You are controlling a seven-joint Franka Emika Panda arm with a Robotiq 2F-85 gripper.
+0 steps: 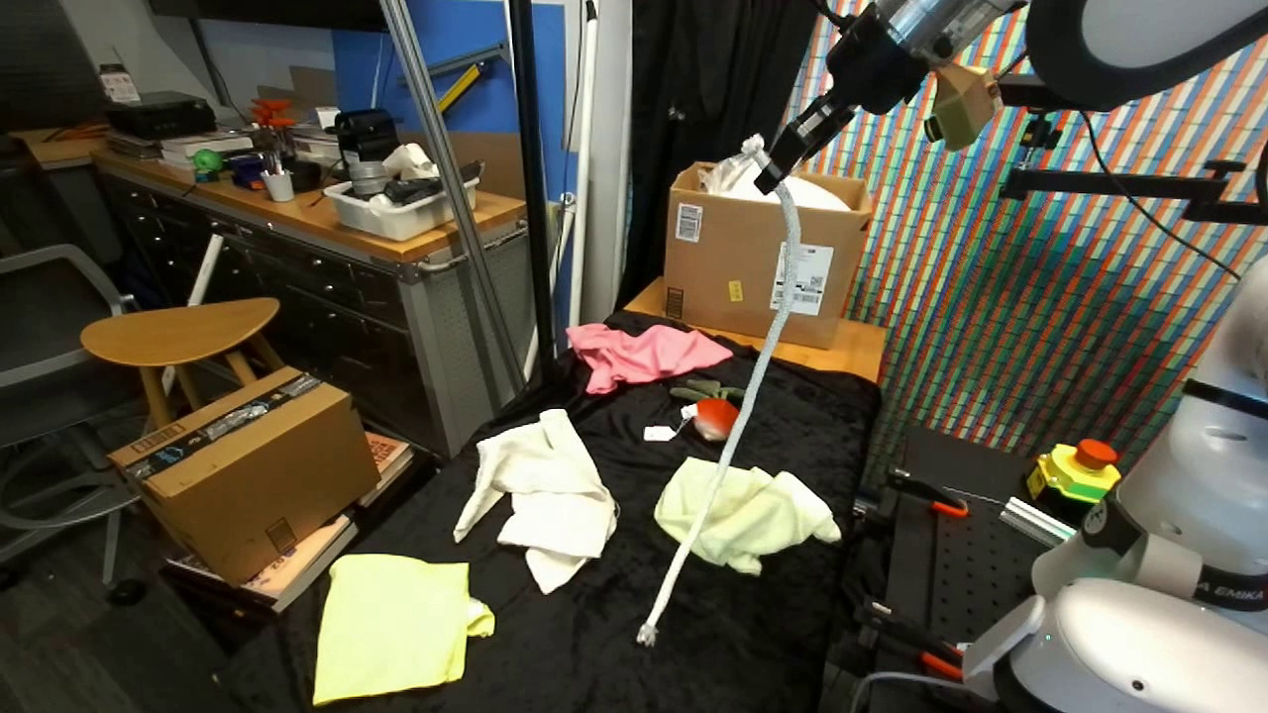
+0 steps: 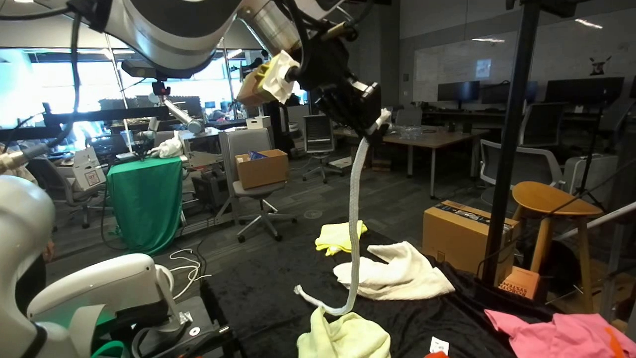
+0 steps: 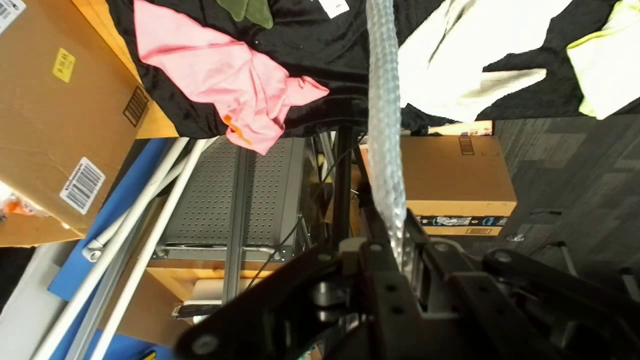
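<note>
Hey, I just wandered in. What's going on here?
A robot arm has its claw closed on a pale braided rope, near the rope's upper end. The rope hangs down over a black cloth, on which lie a pink cloth, a white cloth, a yellow cloth and a pale green cloth. Its lower end touches the black cloth.

White rounded arm (image 2: pixel 154 47), dark cables (image 2: pixel 76 59), EMIKA lettering (image 1: pixel 1231 591), black end effector (image 3: pixel 390 212), grey screws (image 3: pixel 205 344)

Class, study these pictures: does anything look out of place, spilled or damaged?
Nothing looks spilled or clearly damaged. The pink cloth, white cloth and pale green cloth lie rumpled, untidy compared with the flatter yellow cloth; the rope hangs from the pincer.
</note>
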